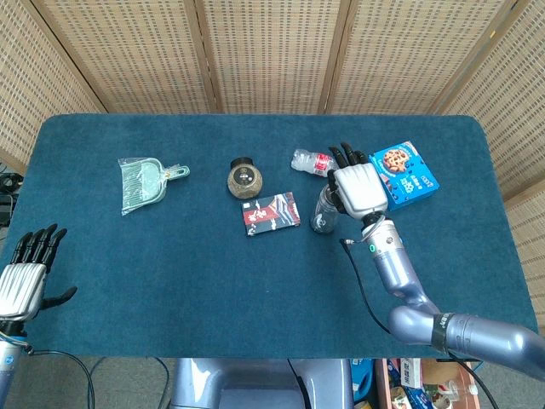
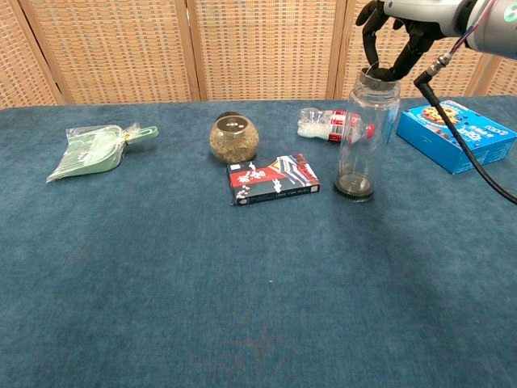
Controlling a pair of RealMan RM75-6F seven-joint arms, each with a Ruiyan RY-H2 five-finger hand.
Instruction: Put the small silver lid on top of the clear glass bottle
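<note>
The clear glass bottle (image 2: 358,137) stands upright on the blue table, right of centre; the head view shows it as bottle (image 1: 322,211), partly under my right hand (image 1: 358,187). In the chest view my right hand (image 2: 397,28) reaches down from above. Its fingertips (image 2: 386,69) hold the small silver lid (image 2: 368,77) at the bottle's mouth. The lid sits tilted at the rim, mostly covered by the fingers. My left hand (image 1: 25,274) hovers over the table's near left edge, away from everything, fingers apart and holding nothing.
A plastic water bottle (image 2: 333,124) lies just behind the glass bottle. A blue cookie box (image 2: 456,136) sits to its right and a red-black card box (image 2: 273,179) to its left. A round jar (image 2: 233,137) and a green dustpan (image 2: 90,150) lie further left. A black cable (image 2: 468,149) hangs from my right wrist.
</note>
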